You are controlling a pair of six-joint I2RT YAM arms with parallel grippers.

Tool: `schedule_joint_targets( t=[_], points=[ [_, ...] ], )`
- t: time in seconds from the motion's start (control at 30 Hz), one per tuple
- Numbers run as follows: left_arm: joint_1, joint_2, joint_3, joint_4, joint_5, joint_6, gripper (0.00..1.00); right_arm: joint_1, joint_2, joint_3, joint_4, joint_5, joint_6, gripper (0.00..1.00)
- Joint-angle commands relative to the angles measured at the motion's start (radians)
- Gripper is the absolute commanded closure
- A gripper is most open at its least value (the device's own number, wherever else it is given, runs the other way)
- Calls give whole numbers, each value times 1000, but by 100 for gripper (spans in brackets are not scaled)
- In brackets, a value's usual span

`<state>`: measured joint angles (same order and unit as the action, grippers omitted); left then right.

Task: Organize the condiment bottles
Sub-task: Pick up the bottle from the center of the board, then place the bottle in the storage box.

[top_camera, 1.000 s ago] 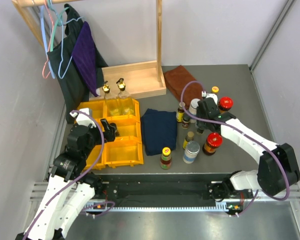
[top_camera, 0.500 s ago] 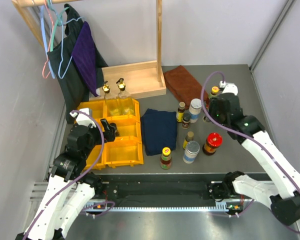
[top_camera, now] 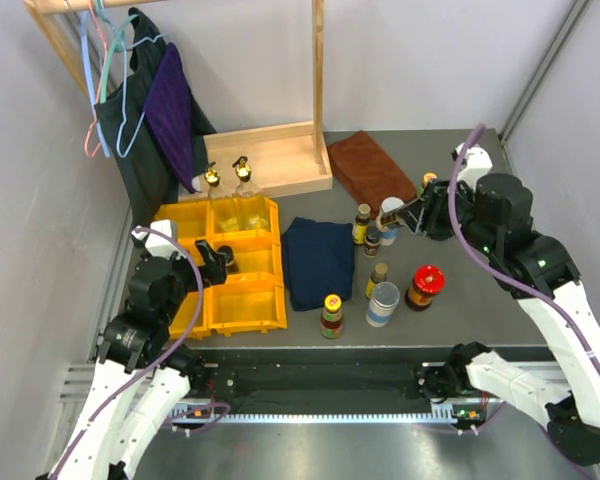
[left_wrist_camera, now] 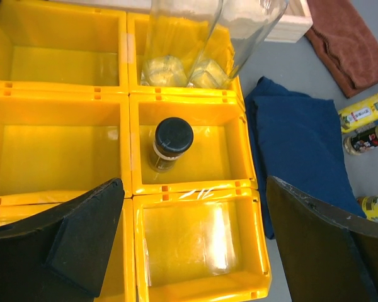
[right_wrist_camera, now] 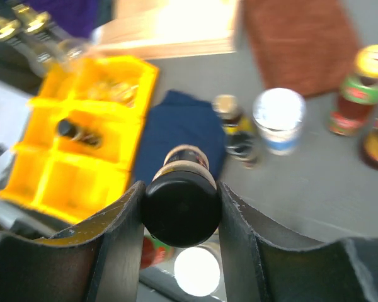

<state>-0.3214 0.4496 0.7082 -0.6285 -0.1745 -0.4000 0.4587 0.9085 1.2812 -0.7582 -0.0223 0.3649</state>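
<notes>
Right wrist view: blurred throughout; my held dark bottle [right_wrist_camera: 181,204] shows mostly its cap. Left wrist view: two clear bottles [left_wrist_camera: 183,38] cropped at top edge.

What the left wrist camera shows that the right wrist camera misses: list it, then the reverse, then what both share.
Only left wrist: the open left gripper. Only right wrist: the right gripper shut on a black-capped bottle, plus a white-lidded jar and a yellow-capped sauce bottle. Both: the yellow bins, the dark bottle in one bin, two clear bottles, the navy cloth, the brown cloth.
</notes>
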Motion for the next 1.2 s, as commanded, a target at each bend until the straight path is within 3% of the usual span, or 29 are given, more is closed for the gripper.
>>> schedule_joint_targets(
  t=[0.0,0.13,0.47,0.87,1.17],
  points=[
    [4,-31,-12,35,-34,-19,1,70,62,56,131,-131,11,100],
    [2,-32,-13,32,-45,-20,1,251,154,98,177,-76,-29,100],
    [4,-28,-13,27,-54,-23,1,463,450,203,292,-44,-76,100],
    [4,-89,-1,-23,-220,-74,1,557,866,473,243,90,-110,100],
    [2,-132,-1,-34,-280,-91,1,563,1078,624,197,125,-87,100]
  ],
)
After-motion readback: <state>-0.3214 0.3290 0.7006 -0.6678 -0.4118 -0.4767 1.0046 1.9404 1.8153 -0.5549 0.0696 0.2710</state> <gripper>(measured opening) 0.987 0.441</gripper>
